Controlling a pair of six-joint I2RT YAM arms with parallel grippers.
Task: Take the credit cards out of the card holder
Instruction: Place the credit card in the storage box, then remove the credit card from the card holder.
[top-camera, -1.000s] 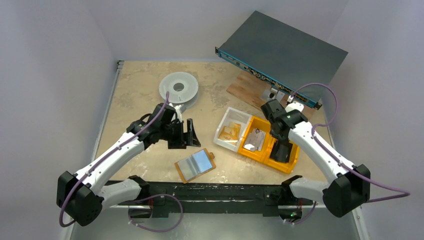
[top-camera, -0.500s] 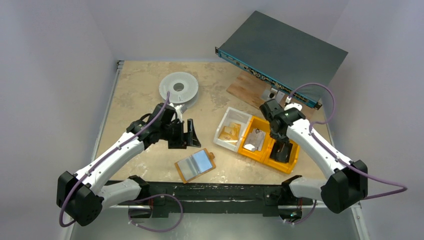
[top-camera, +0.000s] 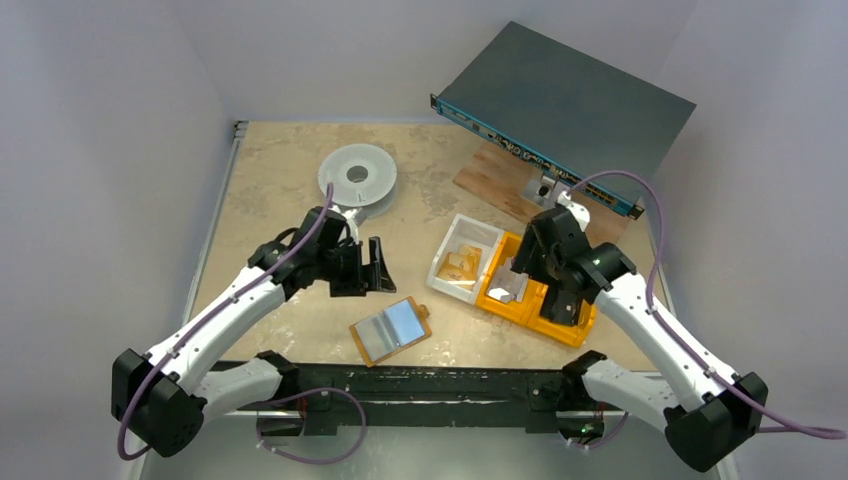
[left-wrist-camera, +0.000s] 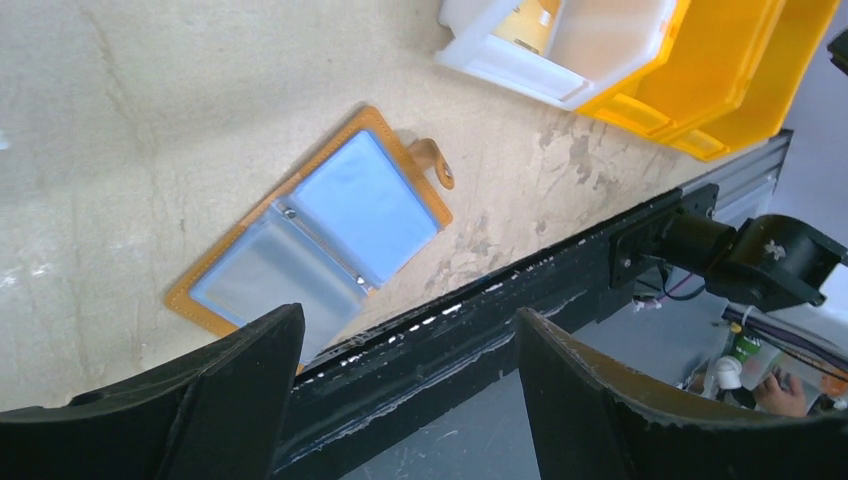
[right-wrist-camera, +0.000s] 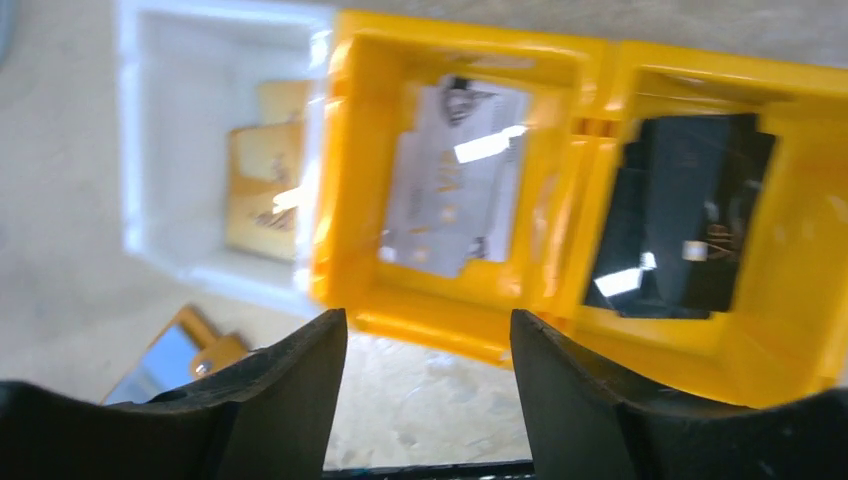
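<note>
Right tool lifted off yellow bin, jaws parted, empty; left tool gapes, empty.

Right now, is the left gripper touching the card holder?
Apart. Left wrist view: the open left gripper hangs above the table, with the card holder lying open well below it.

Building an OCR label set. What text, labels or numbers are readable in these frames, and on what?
"VIP": on the black card, rotated and faint, so this is a tentative read.
Silver card: it has print, but too blurred to read.
Gold cards in the white bin: markings unreadable.
Rack unit front panel: too small to read.
Card holder: no text visible.
</note>
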